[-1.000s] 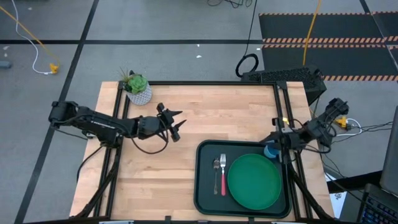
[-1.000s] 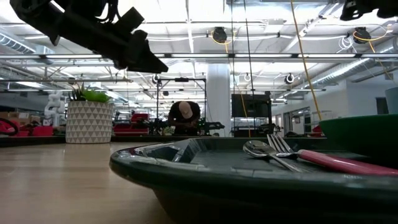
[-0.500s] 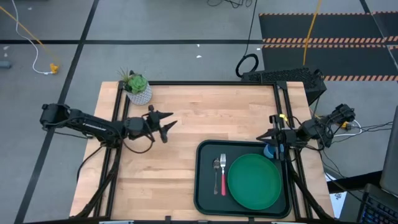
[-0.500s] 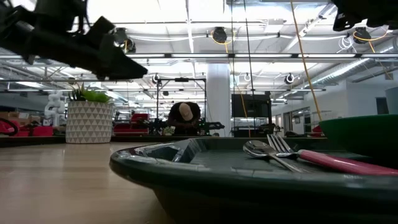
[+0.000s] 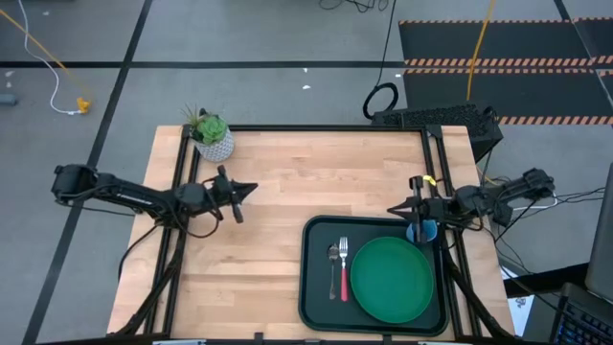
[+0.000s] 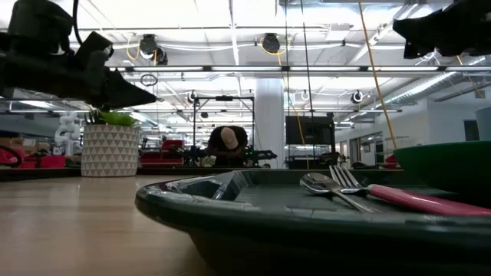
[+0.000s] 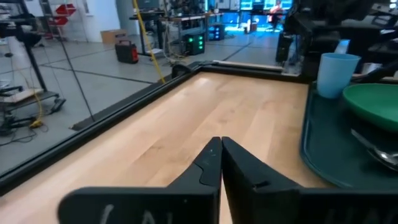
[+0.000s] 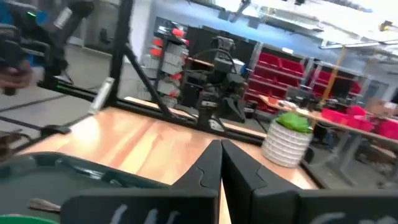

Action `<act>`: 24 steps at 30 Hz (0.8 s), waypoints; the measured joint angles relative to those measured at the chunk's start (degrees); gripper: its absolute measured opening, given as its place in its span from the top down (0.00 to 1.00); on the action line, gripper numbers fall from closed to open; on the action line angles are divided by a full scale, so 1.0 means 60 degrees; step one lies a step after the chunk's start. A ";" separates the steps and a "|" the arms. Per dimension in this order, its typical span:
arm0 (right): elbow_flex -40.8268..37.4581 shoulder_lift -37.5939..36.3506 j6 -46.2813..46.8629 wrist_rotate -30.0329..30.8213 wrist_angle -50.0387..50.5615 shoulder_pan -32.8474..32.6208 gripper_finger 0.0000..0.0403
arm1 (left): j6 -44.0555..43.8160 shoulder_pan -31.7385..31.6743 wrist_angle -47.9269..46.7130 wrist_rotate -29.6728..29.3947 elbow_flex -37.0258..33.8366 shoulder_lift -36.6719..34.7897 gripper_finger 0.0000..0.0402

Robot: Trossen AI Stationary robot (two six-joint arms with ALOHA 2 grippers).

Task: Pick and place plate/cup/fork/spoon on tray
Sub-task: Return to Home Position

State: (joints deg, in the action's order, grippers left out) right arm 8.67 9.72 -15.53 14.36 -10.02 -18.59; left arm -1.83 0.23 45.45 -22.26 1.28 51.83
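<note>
The dark tray (image 5: 316, 287) lies at the table's near right. On it rest the green plate (image 5: 391, 280), the red-handled fork (image 5: 344, 276) and the metal spoon (image 5: 334, 255), which lie side by side left of the plate. The blue cup (image 5: 421, 232) stands upright in the tray's far right corner and shows in the left wrist view too (image 7: 336, 73). My left gripper (image 5: 251, 189) hangs shut over the table's left part, far from the tray. My right gripper (image 5: 391, 210) hovers shut just beyond the tray's far rim, beside the cup.
A white pot with a green plant (image 5: 212, 139) stands at the table's far left corner. Bare wood (image 5: 316, 172) stretches between the two grippers. Black frame rails (image 5: 188, 172) run along the table's sides. A person (image 6: 228, 144) works in the room behind.
My left gripper has drawn back toward the table's left edge, come lower and shut its fingers on nothing. My right gripper has come a little lower by the tray's far right corner, staying shut. The tableware on the tray has kept still.
</note>
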 joint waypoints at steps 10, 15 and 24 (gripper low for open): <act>-0.1257 0.0006 0.0712 -0.1167 -0.1947 0.0807 1.00 | -0.0171 0.0015 0.0047 0.0466 -0.0123 -0.0298 0.99; -0.1256 0.0022 0.1091 -0.1202 -0.1713 0.1277 1.00 | -0.0320 0.0148 0.0047 0.0640 -0.0123 -0.0296 0.97; -0.1269 0.0010 0.1586 -0.2125 -0.1565 0.2375 1.00 | -0.0458 0.0382 0.0076 0.0670 -0.0123 -0.0295 0.97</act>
State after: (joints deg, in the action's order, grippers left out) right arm 1.06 9.77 -6.01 1.61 -19.41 -4.34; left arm -4.57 2.52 45.91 -18.24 0.54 50.06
